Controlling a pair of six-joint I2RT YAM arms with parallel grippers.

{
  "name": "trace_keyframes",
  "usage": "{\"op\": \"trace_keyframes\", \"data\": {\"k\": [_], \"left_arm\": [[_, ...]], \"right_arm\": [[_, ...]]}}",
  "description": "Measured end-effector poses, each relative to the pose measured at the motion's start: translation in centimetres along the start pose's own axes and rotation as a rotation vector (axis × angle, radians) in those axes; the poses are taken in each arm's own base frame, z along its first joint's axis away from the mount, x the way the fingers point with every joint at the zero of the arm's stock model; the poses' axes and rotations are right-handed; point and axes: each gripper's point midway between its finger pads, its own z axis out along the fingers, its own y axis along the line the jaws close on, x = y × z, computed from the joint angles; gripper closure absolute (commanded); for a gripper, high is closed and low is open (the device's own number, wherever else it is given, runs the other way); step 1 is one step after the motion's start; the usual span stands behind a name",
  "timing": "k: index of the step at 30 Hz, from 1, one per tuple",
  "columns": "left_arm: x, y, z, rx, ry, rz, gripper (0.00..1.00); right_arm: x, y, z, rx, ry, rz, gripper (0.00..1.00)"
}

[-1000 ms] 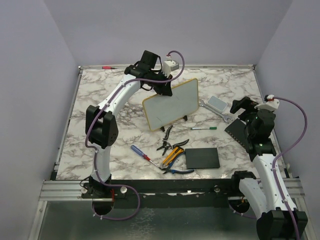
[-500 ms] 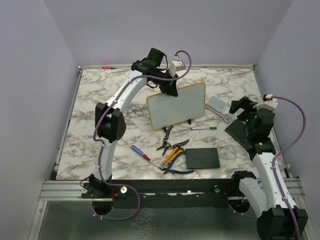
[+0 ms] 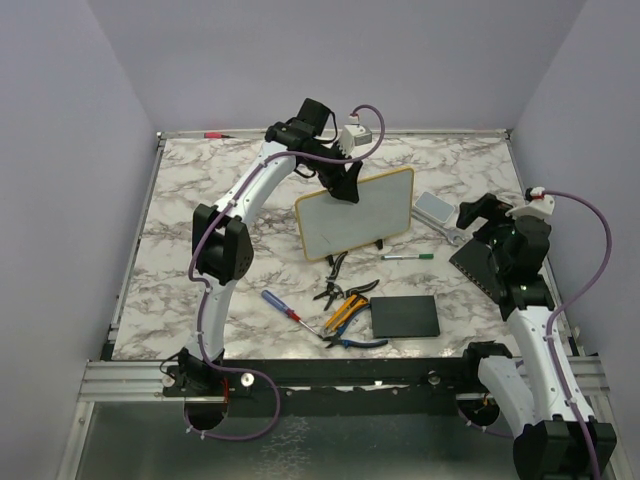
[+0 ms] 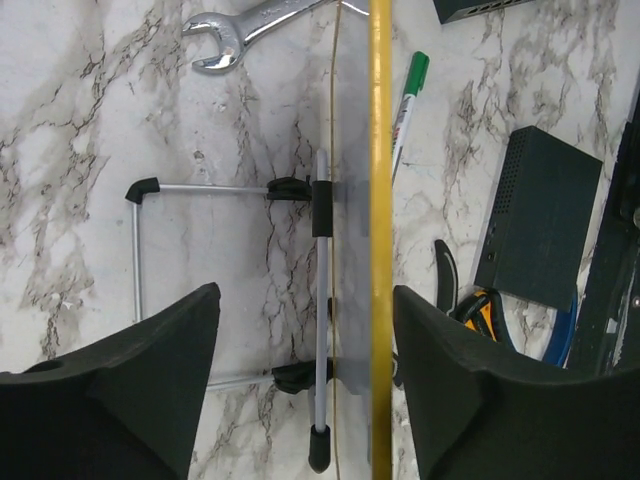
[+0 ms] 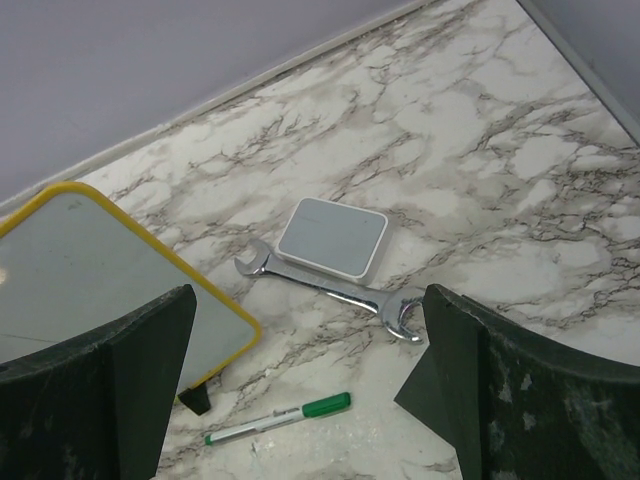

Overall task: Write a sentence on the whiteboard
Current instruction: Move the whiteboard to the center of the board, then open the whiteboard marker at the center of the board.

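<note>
Left end effector (image 4: 307, 340), jaws parted, is straddling the upright whiteboard (image 4: 380, 200), apparently without contact; a straight lift is looking safest.

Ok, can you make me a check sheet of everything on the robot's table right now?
Surface: white marble-pattern tabletop, no spills seen.
Job's things: small yellow-framed whiteboard upright on its wire stand, no writing that I can make out; green-capped marker lying beside its foot.
Clutter: silver wrench, grey-blue block, flat black pad, several pliers, red-and-blue screwdriver.
Grippers: left gripper open, straddling the whiteboard's top edge; right gripper open, holding nothing.
Cables: purple cables loop off both arms.
Surroundings: plain pale walls on three sides.
</note>
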Motion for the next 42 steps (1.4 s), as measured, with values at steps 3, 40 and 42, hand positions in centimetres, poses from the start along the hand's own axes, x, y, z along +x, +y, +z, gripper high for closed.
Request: {"op": "trace_keyframes", "data": {"k": [3, 40, 42], "left_arm": [[-0.1, 0.1, 0.0, -0.007, 0.0, -0.004, 0.18], [3.6, -1.4, -22.7, -1.032, -0.496, -0.215, 0.01], [5.9, -1.5, -22.9, -1.073, -0.498, -0.231, 0.01]], "right_arm": [[-0.1, 0.6, -0.5, -0.023, 0.017, 0.015, 0.03], [12.5, 1.8, -2.1, 0.055, 0.565, 0.271, 0.41], [14.1, 1.8, -2.1, 0.082, 0.613, 0.266, 0.4]]}}
